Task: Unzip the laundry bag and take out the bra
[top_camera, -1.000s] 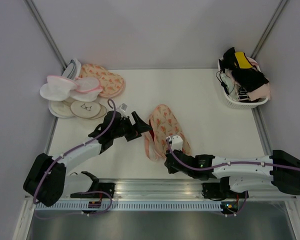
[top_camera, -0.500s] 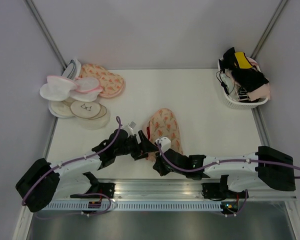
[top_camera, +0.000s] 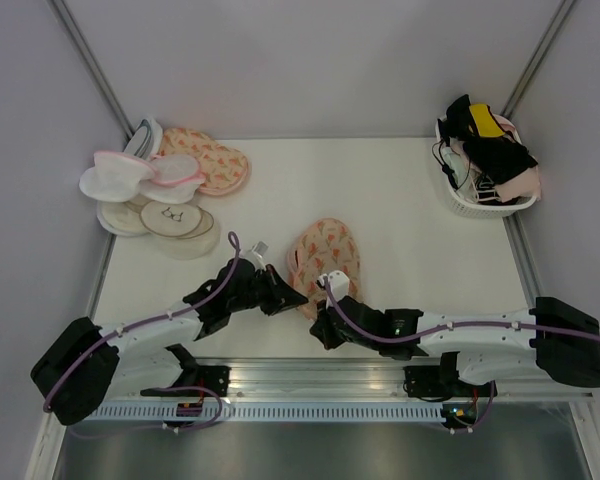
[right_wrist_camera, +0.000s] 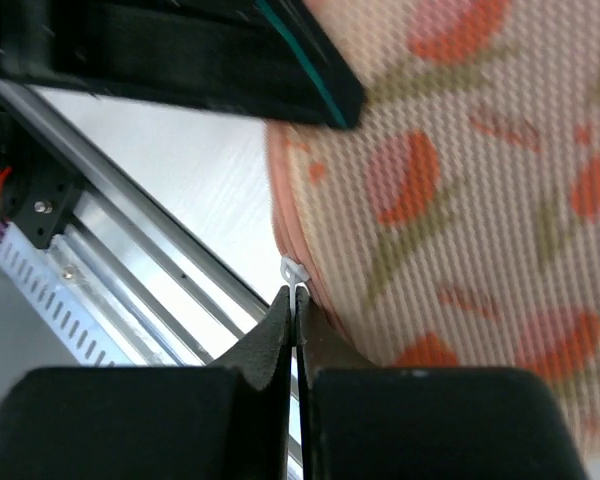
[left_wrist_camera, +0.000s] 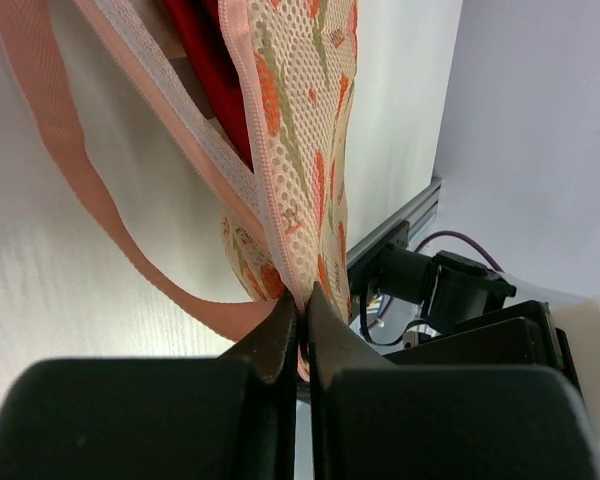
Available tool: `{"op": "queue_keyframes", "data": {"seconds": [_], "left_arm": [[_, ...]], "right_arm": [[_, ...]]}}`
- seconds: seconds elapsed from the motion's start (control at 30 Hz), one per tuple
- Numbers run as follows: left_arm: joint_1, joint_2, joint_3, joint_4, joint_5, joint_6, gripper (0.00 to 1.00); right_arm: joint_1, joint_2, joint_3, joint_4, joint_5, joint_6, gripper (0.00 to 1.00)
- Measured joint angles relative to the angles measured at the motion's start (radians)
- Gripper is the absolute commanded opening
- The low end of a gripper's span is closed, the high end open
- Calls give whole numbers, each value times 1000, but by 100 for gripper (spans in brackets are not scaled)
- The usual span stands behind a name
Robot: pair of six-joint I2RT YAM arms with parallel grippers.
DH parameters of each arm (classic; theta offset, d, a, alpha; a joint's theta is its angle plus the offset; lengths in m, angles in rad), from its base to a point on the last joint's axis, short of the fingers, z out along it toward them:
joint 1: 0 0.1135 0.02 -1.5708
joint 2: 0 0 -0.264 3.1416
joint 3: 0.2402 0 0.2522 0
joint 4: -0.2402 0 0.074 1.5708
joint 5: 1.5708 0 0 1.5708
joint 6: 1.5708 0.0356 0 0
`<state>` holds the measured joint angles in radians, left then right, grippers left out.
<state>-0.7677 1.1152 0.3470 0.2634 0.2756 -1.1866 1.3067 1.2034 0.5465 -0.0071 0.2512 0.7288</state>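
Roughly centred on the white table (top_camera: 410, 200): peanut-shaped padded peach-cream laundry bag (top_camera: 325, 250) with orange tulip print and pink zipper edging. Lies with its long axis running away from the arm bases, near end bunched up and held between the two grippers. Gapes along one edge in the left wrist view, showing the deep red soft fabric bra (left_wrist_camera: 202, 55) inside, not yet out.

Next, black two-finger left gripper (top_camera: 296, 300): clamped hard on the bag's near seam, printed mesh pinched between the fingers (left_wrist_camera: 275, 345). Sits just left of the near end.

Then black two-finger right gripper (top_camera: 322, 318): closed to a sliver on the small white zipper pull (right_wrist_camera: 295, 272), right at the bag's near rim. Sits just right of the near end, close beside the left gripper. Neither arm nearer than the other, both being at the same end.

Judging from this: expect the remaining zipper run to follow the pink edging away from the left pinch, so probably a drag on the pull with the left grip as anchor. Some risk of slack fabric bunching ahead of the slider. Cannot tell from above how far round the zip is open
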Motion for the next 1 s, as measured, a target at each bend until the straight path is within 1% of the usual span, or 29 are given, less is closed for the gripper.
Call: {"op": "queue_keyframes", "data": {"seconds": [0.07, 0.27, 0.43, 0.53, 0.7, 0.87, 0.9, 0.93, 0.97, 1.0], "left_arm": [[25, -21, 3, -33, -9, 17, 2], [149, -44, 28, -117, 2, 84, 2], [185, -22, 66, -169, 59, 156, 2], [200, 6, 101, -196, 98, 206, 2], [230, 70, 182, -238, 166, 303, 2], [254, 101, 200, -242, 216, 359, 2], [256, 104, 200, -244, 228, 365, 10], [256, 106, 200, -246, 238, 370, 23], [256, 106, 200, -247, 252, 376, 35], [256, 106, 200, -248, 260, 382, 56]], "right_arm": [[0, -8, 0, -38, 16, 16, 0], [-1, -12, -29, -184, 93, 93, 0], [-12, -12, -41, -299, 203, 172, 0], [-58, 27, -29, -343, 261, 196, 1], [-161, 140, 14, -354, 333, 200, 0], [-220, 183, 81, -380, 380, 192, 0], [-227, 184, 87, -383, 385, 187, 2], [-230, 183, 90, -387, 386, 182, 21], [-232, 183, 92, -390, 385, 176, 31], [-233, 183, 93, -398, 384, 162, 37]]}}
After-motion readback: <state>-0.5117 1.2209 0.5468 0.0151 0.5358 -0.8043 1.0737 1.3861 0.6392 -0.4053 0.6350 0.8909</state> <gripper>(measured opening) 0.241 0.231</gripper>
